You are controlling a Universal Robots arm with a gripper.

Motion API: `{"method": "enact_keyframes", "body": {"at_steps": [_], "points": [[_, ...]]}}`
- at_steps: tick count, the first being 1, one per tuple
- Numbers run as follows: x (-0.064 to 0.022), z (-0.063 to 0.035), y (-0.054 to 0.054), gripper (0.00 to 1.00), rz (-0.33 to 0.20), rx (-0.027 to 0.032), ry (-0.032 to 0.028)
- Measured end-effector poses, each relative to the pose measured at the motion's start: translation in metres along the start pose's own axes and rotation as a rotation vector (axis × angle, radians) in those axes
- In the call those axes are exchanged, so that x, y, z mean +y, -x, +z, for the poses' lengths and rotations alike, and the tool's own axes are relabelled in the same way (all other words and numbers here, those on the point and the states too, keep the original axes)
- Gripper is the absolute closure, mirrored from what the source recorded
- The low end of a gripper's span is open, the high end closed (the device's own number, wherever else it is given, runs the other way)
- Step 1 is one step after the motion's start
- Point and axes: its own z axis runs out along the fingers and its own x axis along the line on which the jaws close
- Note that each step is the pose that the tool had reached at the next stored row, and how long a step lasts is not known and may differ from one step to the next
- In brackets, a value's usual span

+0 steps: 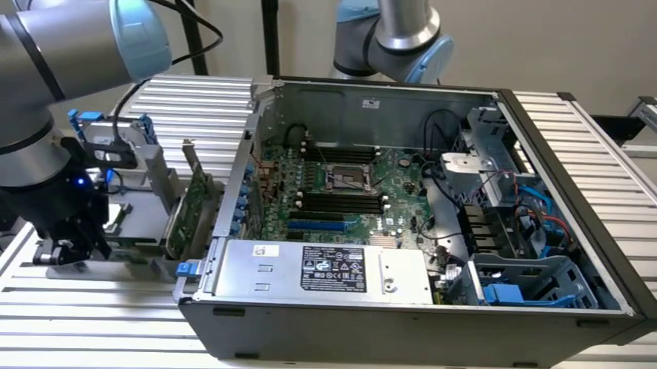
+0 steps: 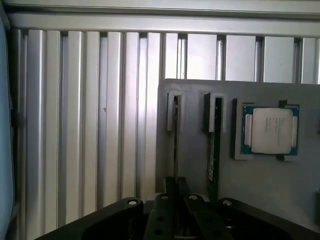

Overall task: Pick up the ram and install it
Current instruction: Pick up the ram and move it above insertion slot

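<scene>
Hovering low over the grey holder plate (image 2: 260,185), the gripper (image 2: 175,184) lines up with the slot nearest the plate's edge, where the ram (image 2: 176,135) stands on edge. The tool is clamped on it. A second stick (image 2: 216,145) stands in the plate's next slot. A processor (image 2: 271,131) lies in the plate's recess just beyond. The plate rests on a ribbed aluminium table (image 2: 75,125).
</scene>
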Motion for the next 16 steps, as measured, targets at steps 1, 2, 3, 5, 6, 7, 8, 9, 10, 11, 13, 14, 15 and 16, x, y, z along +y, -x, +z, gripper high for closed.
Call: {"method": "enact_keyframes", "body": {"at_steps": [1,2,3,5,6,7,8,9,10,11,13,14,15,16], "points": [[0.0001,-0.0043,0.000,1.00,0.000,0.0001,0.0002],[0.0003,-0.0091,0.000,1.00,0.000,0.0001,0.0002],[0.0004,-0.0134,0.000,1.00,0.000,0.0000,0.0001],[0.0005,-0.0223,0.000,1.00,0.000,0.0000,0.0001],[0.0005,-0.0268,0.000,1.00,0.000,0.0000,0.0000],[0.0005,-0.0314,0.000,1.00,0.000,0.0000,0.0001],[0.0003,-0.0360,0.000,1.00,0.000,0.0000,0.0002],[0.0001,-0.0405,0.000,1.00,0.000,-0.0001,0.0001],[-0.0004,-0.0450,0.000,1.00,0.000,-0.0002,0.0000],[-0.0009,-0.0496,0.000,1.00,0.000,-0.0003,0.0002],[-0.0025,-0.0587,0.000,1.00,0.000,-0.0008,0.0002],[-0.0038,-0.0633,0.000,1.00,0.000,-0.0012,0.0002],[-0.0052,-0.0677,0.000,1.00,0.000,-0.0016,0.0001],[-0.0069,-0.0721,0.000,1.00,0.000,-0.0022,0.0001]]}}
